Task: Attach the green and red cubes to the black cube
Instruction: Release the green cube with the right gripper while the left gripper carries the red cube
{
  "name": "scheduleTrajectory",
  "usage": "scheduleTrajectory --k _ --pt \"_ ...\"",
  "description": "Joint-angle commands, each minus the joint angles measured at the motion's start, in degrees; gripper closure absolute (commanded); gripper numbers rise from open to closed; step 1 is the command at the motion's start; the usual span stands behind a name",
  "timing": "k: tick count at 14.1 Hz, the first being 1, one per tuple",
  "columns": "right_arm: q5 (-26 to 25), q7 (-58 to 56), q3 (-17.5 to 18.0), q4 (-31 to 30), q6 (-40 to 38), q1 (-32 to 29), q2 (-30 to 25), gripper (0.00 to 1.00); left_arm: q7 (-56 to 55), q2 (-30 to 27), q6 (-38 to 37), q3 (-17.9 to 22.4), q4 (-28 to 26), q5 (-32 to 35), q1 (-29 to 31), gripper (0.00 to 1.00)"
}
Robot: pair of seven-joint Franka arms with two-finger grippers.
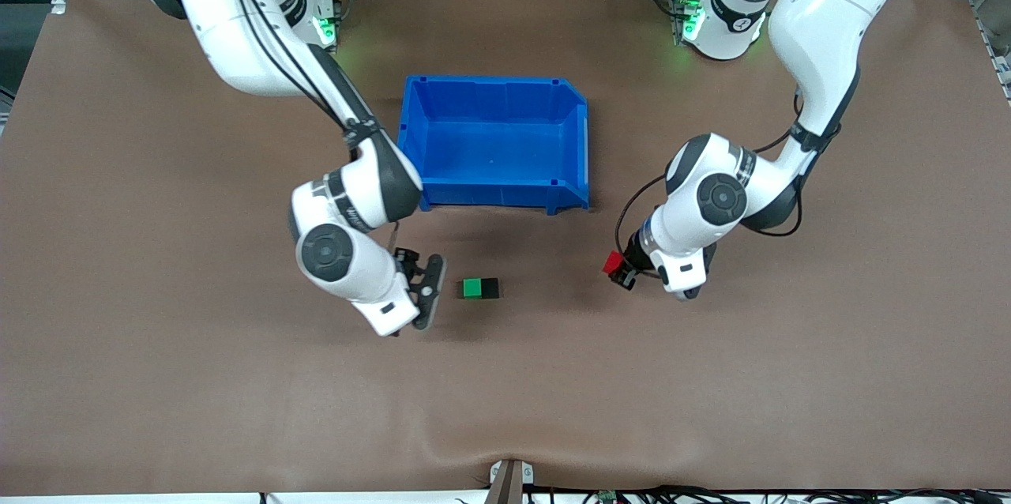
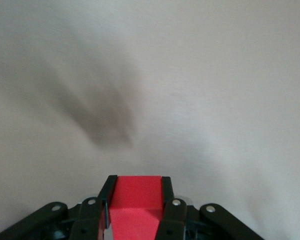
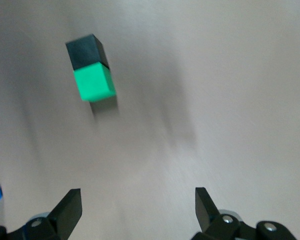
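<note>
The front view looks down steeply from a high camera facing both robot bases and takes in the whole table (image 1: 158, 378), with the blue bin (image 1: 496, 142) near its middle. The left wrist view looks past its own left gripper (image 2: 136, 200) at close range onto bare tabletop. The right wrist view looks past the right gripper (image 3: 139, 207) from somewhat farther off, apparently tilted. It shares the joined green cube (image 3: 94, 84) and black cube (image 3: 86, 51) with the front view.

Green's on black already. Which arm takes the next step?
Left. The left gripper is shut on the red cube; the right gripper is open and empty beside the joined green cube and black cube.
</note>
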Motion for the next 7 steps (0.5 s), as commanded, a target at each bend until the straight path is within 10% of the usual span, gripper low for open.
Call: scheduleTrajectory --k 1,7 --pt "0.1 0.4 0.8 -3.8 -2.0 -4.3 -6.3 0.0 -7.1 7.2 -0.7 0.3 10.5 0.7 -4.4 1.0" --pt "0.1 7.1 0.8 -7.3 -8.7 -15.3 -17.0 0.0 -18.0 15.9 -0.7 0.6 21.5 -0.8 -8.6 1.0"
